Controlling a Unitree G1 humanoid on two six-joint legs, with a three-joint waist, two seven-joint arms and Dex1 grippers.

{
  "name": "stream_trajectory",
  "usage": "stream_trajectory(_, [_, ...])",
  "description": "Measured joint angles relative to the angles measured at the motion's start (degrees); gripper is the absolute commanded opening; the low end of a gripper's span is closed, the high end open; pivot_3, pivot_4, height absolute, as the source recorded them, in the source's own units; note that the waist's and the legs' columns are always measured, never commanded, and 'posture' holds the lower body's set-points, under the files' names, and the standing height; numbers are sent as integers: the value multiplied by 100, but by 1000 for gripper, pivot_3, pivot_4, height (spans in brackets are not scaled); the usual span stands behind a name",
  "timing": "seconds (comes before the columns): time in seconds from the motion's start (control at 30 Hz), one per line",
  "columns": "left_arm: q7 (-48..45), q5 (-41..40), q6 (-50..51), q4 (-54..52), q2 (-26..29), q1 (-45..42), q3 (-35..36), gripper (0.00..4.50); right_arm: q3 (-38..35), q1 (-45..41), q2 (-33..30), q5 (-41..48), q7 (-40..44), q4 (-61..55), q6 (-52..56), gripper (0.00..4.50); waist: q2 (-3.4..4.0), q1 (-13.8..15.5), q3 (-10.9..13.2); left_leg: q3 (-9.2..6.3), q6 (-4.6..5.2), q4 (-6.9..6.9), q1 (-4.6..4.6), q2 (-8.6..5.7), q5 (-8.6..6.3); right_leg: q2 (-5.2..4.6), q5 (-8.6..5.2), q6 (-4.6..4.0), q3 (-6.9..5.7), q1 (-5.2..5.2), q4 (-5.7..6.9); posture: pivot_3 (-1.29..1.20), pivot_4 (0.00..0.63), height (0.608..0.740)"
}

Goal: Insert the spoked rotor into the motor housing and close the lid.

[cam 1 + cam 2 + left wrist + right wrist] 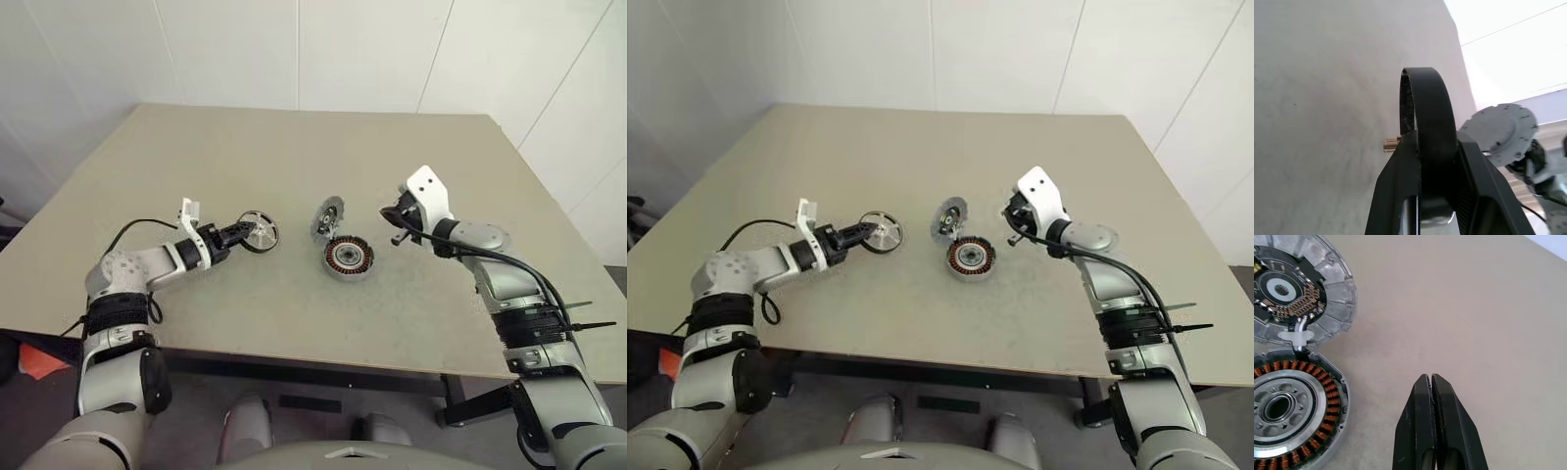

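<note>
spoked rotor (259, 231) left of motor housing (349, 258) | lid (327, 217) just behind housing | all over table (294, 147)

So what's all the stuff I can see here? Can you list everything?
spoked rotor: one, silver face with black rim, held on edge by the left gripper, over the table's left side.
motor housing: one, silver-grey with copper windings, flat on the table's middle.
lid: one, grey disc, tilted up, joined to the housing's far edge.
table: one, beige.
wall: white panels, behind the table.
left gripper: one, black fingers, shut on the rotor's rim.
right gripper: one, black fingers, shut and empty, right of the housing.
</note>
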Motion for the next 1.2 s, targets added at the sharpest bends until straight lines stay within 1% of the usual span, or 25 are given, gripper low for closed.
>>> stream_trajectory(0.13, [1, -581, 804, -88, 61, -56, 366, 768, -114, -27, -103, -113, -190, 319, -40, 0, 1, 7, 1, 0, 0, 2, 0, -3, 0, 0, 0, 0, 0, 2, 0, 0, 0, 740])
stream_trajectory(0.23, [146, -884, 1370, -388, -130, -85, 455, 768, -152, -117, -183, -269, -374, 629, -64, 0, 1, 4, 1, 0, 0, 4, 1, -5, 0, -1, 0, 0, 0, 7, 0, 0, 0, 740])
stream_trajectory(0.37, [274, -1330, 1898, -776, -478, -88, 231, 768, -154, -185, -252, -442, -553, 952, -113, 0, -1, 1, 3, 0, 0, 5, 2, -5, 0, -1, 0, 0, -1, 9, -1, 0, 0, 740])
stream_trajectory(0.5, [472, -2017, 1962, -888, -647, -295, -91, 768, -158, -186, -255, -505, -655, 1067, -121, 0, 1, 2, 4, 0, 0, 5, 0, -1, 0, 0, 1, -1, -2, 6, 0, 0, 0, 740])
stream_trajectory(0.63, [646, -2544, 1962, -931, -665, -625, -289, 768, -189, -187, -255, -515, -679, 1082, -129, 0, 1, -5, 5, 1, 0, 5, 3, -6, 0, 1, 1, 0, -1, 9, -1, 0, 0, 740])
stream_trajectory(0.73, [773, -2390, 1895, -786, -895, -853, -517, 768, -237, -187, -278, -515, -709, 1111, -143, 0, 2, 18, 5, 1, 1, 9, 3, -10, 0, 0, 1, 0, -4, 20, -5, 0, 0, 740])
stream_trajectory(0.9, [821, -1626, 1394, -321, -1361, -1064, -1205, 768, -252, -188, -272, -512, -747, 1101, -178, 0, 0, 15, 6, 0, 7, 21, 2, -18, -3, -6, 3, 5, -3, 29, -13, 0, 0, 740])
stream_trajectory(1.1, [767, -874, 584, 564, -1748, -1296, -1418, 768, -334, -64, -278, -500, -749, 916, -158, 0, 1, 13, 7, 0, 7, 17, 2, -14, -3, -5, 4, 6, -5, 27, -14, 0, 0, 740])
stream_trajectory(1.2, [672, -658, 413, 722, -1808, -1297, -1501, 768, -374, 39, -285, -500, -749, 756, -114, 0, 2, 16, 7, 0, 10, 18, 1, -15, -4, -5, 4, 6, -5, 27, -16, 0, 0, 740])
